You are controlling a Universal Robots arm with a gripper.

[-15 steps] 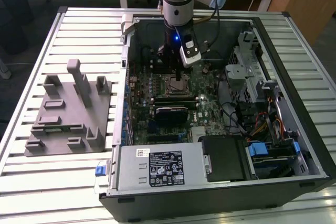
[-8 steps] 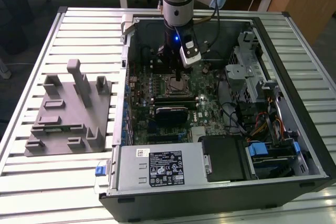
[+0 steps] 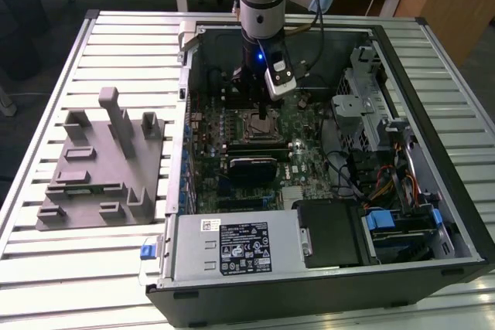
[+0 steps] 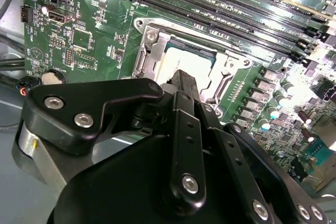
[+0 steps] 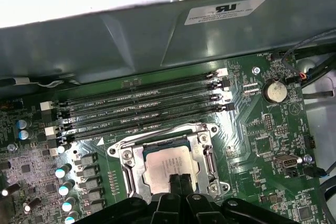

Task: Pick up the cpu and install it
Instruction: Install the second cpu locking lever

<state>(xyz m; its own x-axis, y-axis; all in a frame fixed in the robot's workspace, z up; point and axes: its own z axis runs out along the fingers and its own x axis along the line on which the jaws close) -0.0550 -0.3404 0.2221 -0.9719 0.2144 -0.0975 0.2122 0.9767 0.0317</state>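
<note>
Cpu (image 5: pixel 167 165) is seen lying flat in the socket frame (image 5: pixel 127 167) on the green motherboard (image 5: pixel 262 129), beside the memory slots (image 5: pixel 142 106). The gripper (image 5: pixel 180 181) is held directly over the chip, fingers drawn together at its edge; whether the chip is clamped cannot be told. Seating appears under way; release would demand level placement.

The claw (image 5: pixel 178 182) hangs right over the socket frame (image 5: pixel 170 163), fingertips together above the cpu (image 5: pixel 163 169). Memory slots (image 5: pixel 142 111) run close along one side of the socket frame, capacitors (image 5: pixel 65 174) crowd another. Past the memory slots the case wall (image 5: pixel 131 40) rises. Flatter board lies toward the coin battery (image 5: pixel 274 91).
</note>
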